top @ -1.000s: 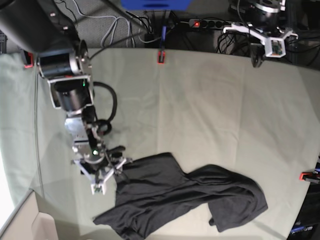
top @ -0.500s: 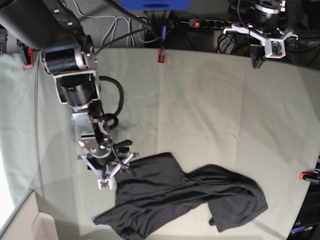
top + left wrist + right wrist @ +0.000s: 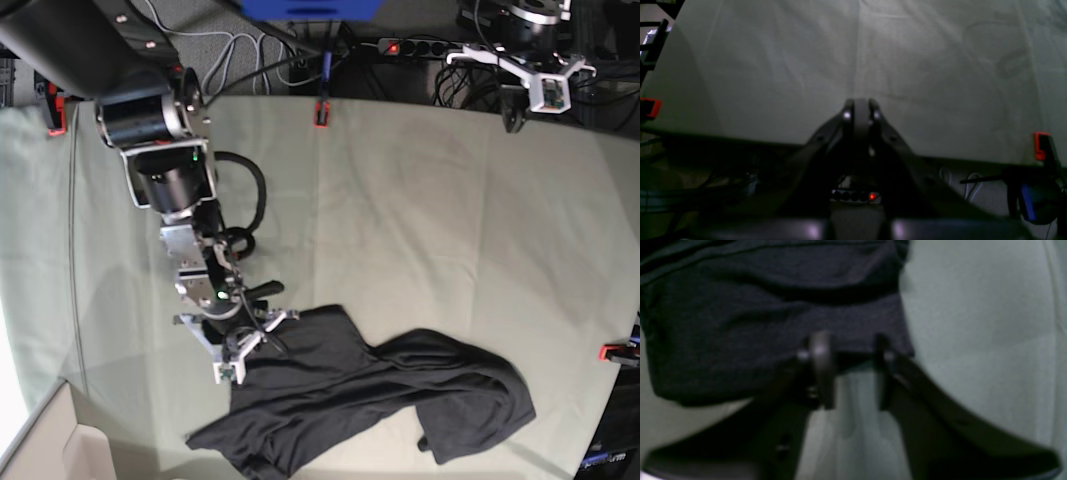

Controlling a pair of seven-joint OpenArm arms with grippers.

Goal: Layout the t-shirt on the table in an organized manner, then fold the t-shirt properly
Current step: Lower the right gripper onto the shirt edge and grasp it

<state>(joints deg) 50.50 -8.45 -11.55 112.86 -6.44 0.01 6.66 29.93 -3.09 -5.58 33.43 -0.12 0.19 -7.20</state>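
Note:
The t-shirt (image 3: 370,400) lies crumpled in a dark heap near the table's (image 3: 420,200) front edge. My right gripper (image 3: 248,348) is down at the shirt's upper left edge. In the right wrist view the shirt's hem (image 3: 773,323) runs between the tips of my right gripper (image 3: 850,350). Its jaws are narrowed but still apart, and pale cloth shows in the gap. My left gripper (image 3: 860,106) is shut on nothing and hangs past the table's far edge, at the top right of the base view.
Red clamps (image 3: 322,112) (image 3: 612,352) (image 3: 1040,145) pin the cloth at the table's edges. Cables and a power strip (image 3: 420,47) lie on the floor behind the far edge. The left arm (image 3: 530,65) stays off the table at the back right.
The right arm has shifted right onto the shirt's left edge, and its jaws have narrowed around the hem. The shirt and the left arm have not moved.

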